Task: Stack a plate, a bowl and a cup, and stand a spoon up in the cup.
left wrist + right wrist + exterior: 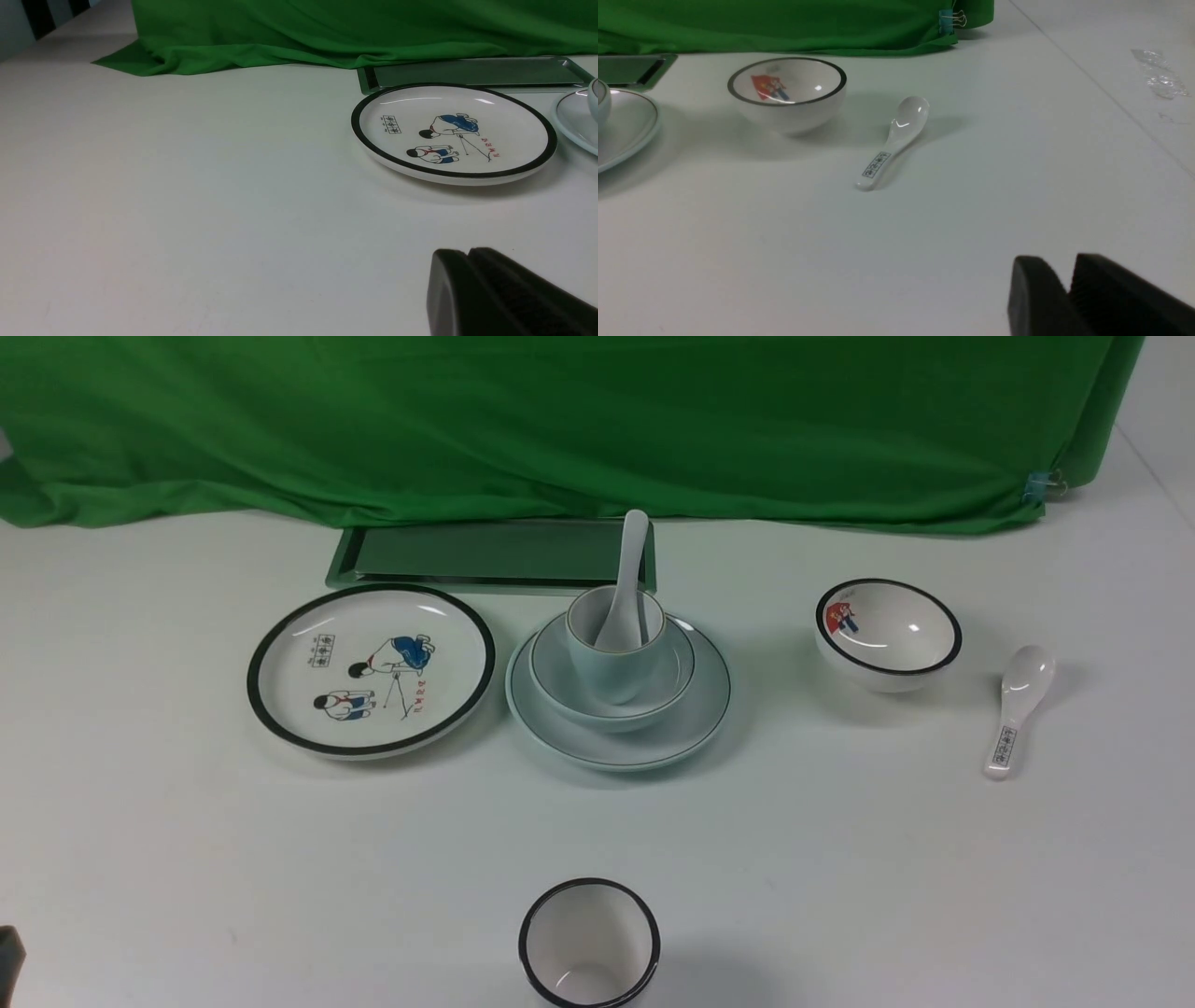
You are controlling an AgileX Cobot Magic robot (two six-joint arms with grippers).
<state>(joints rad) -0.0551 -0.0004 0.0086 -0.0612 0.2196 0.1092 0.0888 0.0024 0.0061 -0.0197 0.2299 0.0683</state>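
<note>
The pale blue plate [695, 709] lies at the table's middle. The plain wide bowl [560, 695] sits on it, and the pale blue cup [607, 667] stands in the bowl. The plain white spoon [633, 560] stands in the cup with its handle up. The plate's edge also shows in the left wrist view [572, 121] and in the right wrist view [626, 126]. My left gripper [468, 252] is shut and empty over bare table, far to the near left of the stack. My right gripper [1066, 268] is part open and empty, well to the near right.
A black-rimmed cartoon plate [371, 669] lies left of the stack. A black-rimmed picture bowl [888, 633] and a printed-handle spoon [1016, 709] lie to the right. A black-rimmed white cup [589, 943] stands at the front. A metal tray [495, 553] and green cloth [560, 420] are behind.
</note>
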